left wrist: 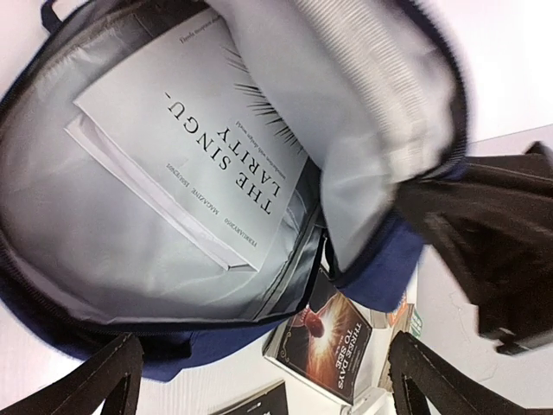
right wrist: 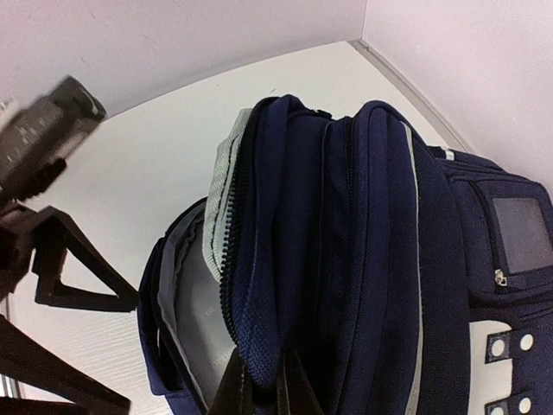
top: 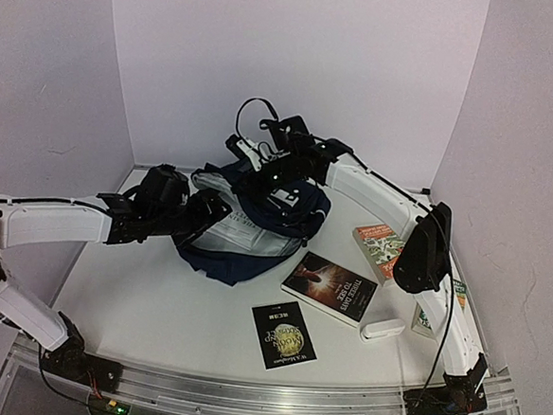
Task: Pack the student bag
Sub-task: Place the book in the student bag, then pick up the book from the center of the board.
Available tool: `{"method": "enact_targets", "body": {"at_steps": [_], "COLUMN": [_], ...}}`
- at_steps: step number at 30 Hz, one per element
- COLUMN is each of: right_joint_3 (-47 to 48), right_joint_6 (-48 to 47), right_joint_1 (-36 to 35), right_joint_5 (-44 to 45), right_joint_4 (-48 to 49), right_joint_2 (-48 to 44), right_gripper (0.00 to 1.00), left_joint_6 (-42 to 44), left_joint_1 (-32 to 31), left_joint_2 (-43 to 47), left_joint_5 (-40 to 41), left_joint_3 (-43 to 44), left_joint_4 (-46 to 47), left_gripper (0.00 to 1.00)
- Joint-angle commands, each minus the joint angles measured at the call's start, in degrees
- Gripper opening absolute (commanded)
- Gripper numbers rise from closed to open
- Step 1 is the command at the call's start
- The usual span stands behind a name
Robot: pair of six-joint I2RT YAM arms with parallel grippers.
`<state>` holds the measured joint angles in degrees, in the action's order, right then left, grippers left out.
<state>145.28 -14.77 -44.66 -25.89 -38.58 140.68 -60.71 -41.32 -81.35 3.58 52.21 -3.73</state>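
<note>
Holding the bag open is the right pincer, nipped tight on the navy rim of the flap and lifting it at the centre of the table, so the grey lining gapes toward 9 o'clock. The left pincer hovers just at that mouth, jaws spread wide and holding nothing; a magazine already lies flat inside. What matters next, I'd say, is the dark book. It lies just beside the bag, at about 4 o'clock from the left pincer, its long axis running from 10 to 4 o'clock. A black booklet sits at 6 o'clock of the bag and a white case near the book. The right arm is nearer those but occupied, so the free left pincer would have to reach past the bag's front edge.
</note>
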Motion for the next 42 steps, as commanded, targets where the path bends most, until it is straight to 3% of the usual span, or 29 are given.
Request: {"method": "enact_targets", "body": {"at_steps": [1, 9, 14, 21, 28, 34, 42], "right_joint_3": [-4.1, -15.2, -23.3, -35.6, -43.5, -47.9, -50.7], "right_joint_6": [2.8, 6.4, 12.0, 14.3, 9.0, 5.0, 2.4], "right_joint_1": [0.5, 1.2, 6.4, 19.8, 34.5, 39.7, 41.2], "right_joint_5": [-1.6, 0.4, -2.3, -1.5, 2.5, 4.9, 8.4], "right_joint_4": [6.0, 6.4, 6.4, 5.6, 0.8, -1.0, -2.4], "right_joint_2": [-0.6, -9.4, -17.2, -25.7, -28.1, -25.6, -21.8], "right_gripper": [0.16, 0.73, 0.86, 0.90, 0.88, 0.86, 0.87], "left_joint_6": [4.3, 8.9, 10.9, 15.2, 17.1, 18.0, 19.6], "left_joint_1": [-0.2, -0.2, -0.3, -1.6, -2.5, -4.0, -6.2], "left_joint_2": [6.6, 8.4, 8.8, 1.5, -5.6, -13.1, -20.2], "left_joint_5": [3.4, 2.7, -0.2, -6.1, -10.4, -13.7, -15.7], "left_joint_3": [-1.5, -0.6, -1.5, 3.4, 7.8, 12.6, 18.6], "left_joint_4": [-2.7, -5.7, -1.1, 1.5, 3.5, 5.7, 5.7], "left_gripper": [1.00, 1.00, 1.00, 1.00, 1.00, 1.00, 1.00]}}
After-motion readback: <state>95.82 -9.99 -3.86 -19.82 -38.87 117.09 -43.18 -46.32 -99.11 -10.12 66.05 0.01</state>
